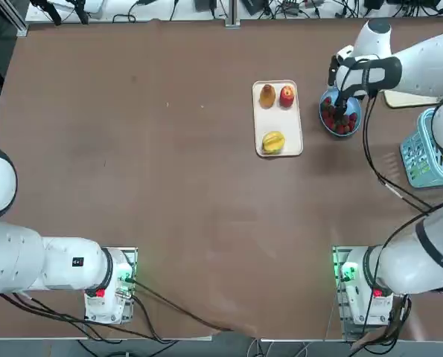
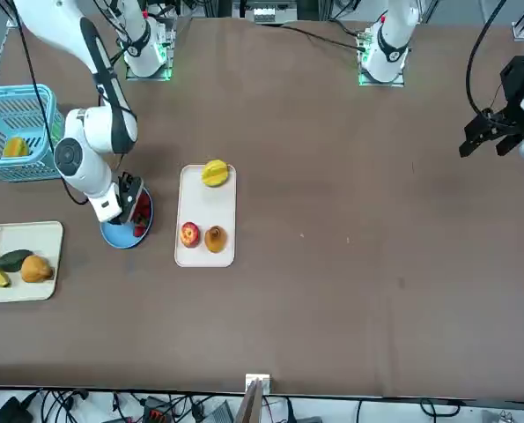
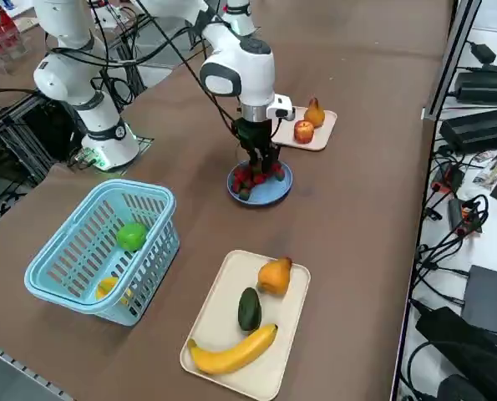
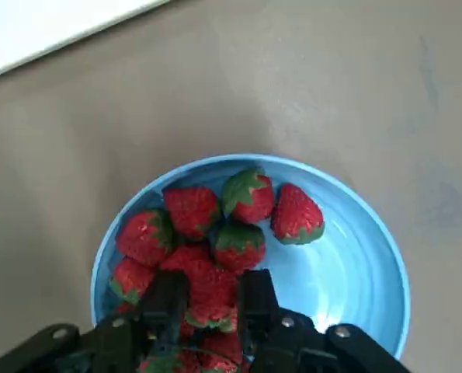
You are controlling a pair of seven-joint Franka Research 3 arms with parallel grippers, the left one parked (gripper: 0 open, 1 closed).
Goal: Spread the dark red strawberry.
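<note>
My right gripper (image 4: pixel 209 307) is down inside the blue bowl (image 4: pixel 347 264), its two fingers set narrowly apart with strawberries between them, not yet squeezed, at the edge of the pile nearest my wrist. I judge that as not yet a grasp, and from here I cannot say any berry has left the bowl floor.

Just beyond my fingertips the rest of the dark red strawberries (image 4: pixel 215 225) sit packed together, touching one another on one half of the bowl; the other half, off to the side of my fingers, is bare blue. In the right side view my gripper (image 3: pixel 261 163) hangs straight down over that bowl (image 3: pixel 265 190), berries (image 3: pixel 252 177) heaped around it.

So the spreading has hardly begun: nothing lies scattered and no berry lies on the table. Nearly every berry is left to move apart.

Farther out, past the bowl, the cream tray (image 1: pixel 281 126) carries an apple (image 1: pixel 287 96), a pear (image 1: pixel 266 95) and a yellow fruit (image 1: pixel 272 141), untouched.
</note>
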